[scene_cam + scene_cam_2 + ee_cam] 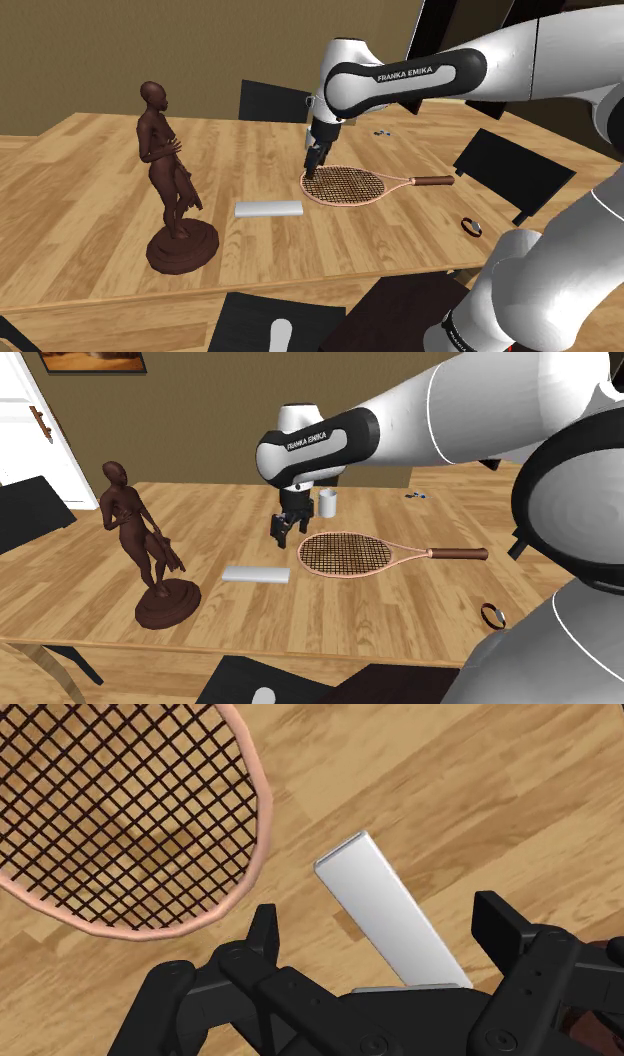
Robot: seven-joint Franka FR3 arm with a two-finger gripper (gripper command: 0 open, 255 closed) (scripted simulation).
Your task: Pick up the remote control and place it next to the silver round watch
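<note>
**1. Dark brown carved figure of a standing person on a round base** (172, 190). It stands well away from the jaws, beyond the remote. I judge it no hazard to the grasp.

**2. Flat, pale grey rectangular remote control** (268, 209). It lies on the wooden table (90, 230), below and ahead of the jaws. In the wrist view it runs slantwise through the gap between the fingers (262, 929). If I close across that slant, it may twist or skid out, and being thin it gives the pads little to bite on.

**3. All-black two-finger gripper** (315, 165). The jaws are spread wide and hold nothing, above the table.

**4. Racket with a pinkish rim, dark strings and a brown handle** (345, 184). Its rim lies just beside one finger. A straight descent could land that finger on the hoop and stop me short.

**5. Small silvery object** (383, 131) and **black-banded ring** (471, 227). Both lie well apart from the jaws. I cannot tell which is the watch, so I may place the remote beside the wrong one.
</note>
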